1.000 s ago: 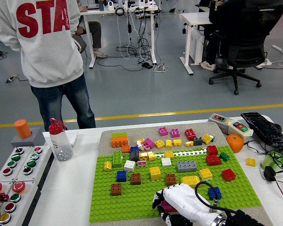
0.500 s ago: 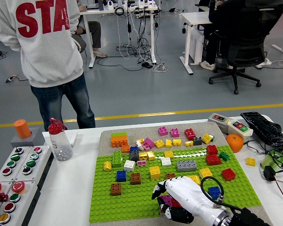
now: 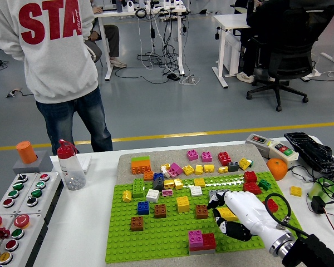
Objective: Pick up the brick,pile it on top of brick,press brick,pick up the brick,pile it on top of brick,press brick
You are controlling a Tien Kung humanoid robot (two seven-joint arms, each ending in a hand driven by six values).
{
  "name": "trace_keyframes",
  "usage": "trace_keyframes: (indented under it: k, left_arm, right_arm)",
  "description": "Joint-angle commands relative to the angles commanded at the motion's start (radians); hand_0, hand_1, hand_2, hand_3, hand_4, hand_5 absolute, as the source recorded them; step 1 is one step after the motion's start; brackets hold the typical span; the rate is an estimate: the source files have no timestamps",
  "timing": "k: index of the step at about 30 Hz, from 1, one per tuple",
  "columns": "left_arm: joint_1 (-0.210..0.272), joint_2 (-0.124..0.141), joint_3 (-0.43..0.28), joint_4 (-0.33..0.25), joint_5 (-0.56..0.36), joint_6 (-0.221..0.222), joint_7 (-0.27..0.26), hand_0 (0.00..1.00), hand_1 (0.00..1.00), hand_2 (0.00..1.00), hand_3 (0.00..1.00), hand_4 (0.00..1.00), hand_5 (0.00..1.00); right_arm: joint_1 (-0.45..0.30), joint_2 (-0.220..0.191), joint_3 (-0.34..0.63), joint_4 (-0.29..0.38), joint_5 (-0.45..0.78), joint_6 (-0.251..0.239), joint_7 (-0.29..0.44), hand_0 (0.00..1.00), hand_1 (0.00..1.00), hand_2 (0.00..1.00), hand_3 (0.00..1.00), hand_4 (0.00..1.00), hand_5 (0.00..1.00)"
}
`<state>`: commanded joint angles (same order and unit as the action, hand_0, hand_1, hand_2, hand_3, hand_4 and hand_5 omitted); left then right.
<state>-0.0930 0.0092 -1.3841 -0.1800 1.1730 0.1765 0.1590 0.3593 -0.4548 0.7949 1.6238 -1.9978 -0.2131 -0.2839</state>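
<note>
A pink brick [image 3: 195, 238] and a red brick [image 3: 209, 240] sit side by side at the front edge of the green baseplate [image 3: 156, 233], with no hand on them. My right hand [image 3: 220, 212], white with a black wrist, hovers up and to the right of them. Its fingers are relaxed and hold nothing. The fingertips reach toward a grey brick [image 3: 216, 193] and partly cover it. A yellow brick [image 3: 228, 213] lies under the palm. Several other loose bricks in many colours stand across the plate. The left hand is out of view.
A person in a grey sweatshirt [image 3: 50, 50] stands at the far left, back turned. A water bottle [image 3: 71, 166] and a button box [image 3: 16, 206] are on the left. An orange [image 3: 277, 168], a switch box [image 3: 273, 147], a keyboard [image 3: 314, 153] and cables [image 3: 323, 194] are on the right.
My right hand lifted off the pink and red bricks at the plate's front edge and moved up and right toward the grey brick. The pink and red bricks now show uncovered.
</note>
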Motion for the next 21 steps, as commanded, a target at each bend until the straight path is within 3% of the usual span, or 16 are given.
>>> trace_keyframes:
  k: [1,6,7,9,21]
  left_arm:
    - [-0.001,0.0,0.0,0.0,0.0,0.0,0.0,0.651,0.675,0.702,0.572,0.301,0.998]
    - [-0.003,0.001,-0.002,0.0,0.003,0.0,0.0,0.651,0.675,0.702,0.572,0.301,0.998]
    - [-0.003,0.001,-0.002,0.0,0.003,0.0,0.0,0.651,0.676,0.702,0.572,0.3,0.998]
    - [-0.004,0.001,-0.002,0.0,0.003,0.0,0.0,0.651,0.676,0.702,0.572,0.3,0.998]
    - [-0.005,-0.001,-0.002,0.0,0.003,0.0,0.001,0.651,0.675,0.702,0.572,0.301,0.998]
  right_arm:
    - [-0.008,-0.011,0.014,-0.015,-0.011,0.011,-0.003,0.809,0.771,0.806,0.823,0.633,0.17]
    - [-0.038,-0.044,0.05,-0.078,-0.045,0.052,-0.006,0.809,0.771,0.806,0.823,0.633,0.17]
    - [-0.043,-0.048,0.055,-0.088,-0.05,0.057,-0.006,0.742,0.765,0.806,0.826,0.647,0.153]
    - [-0.057,-0.06,0.067,-0.109,-0.059,0.069,-0.004,0.742,0.765,0.806,0.826,0.647,0.153]
    - [-0.08,-0.084,0.078,-0.15,-0.082,0.101,-0.005,0.709,0.748,0.767,0.791,0.658,0.144]
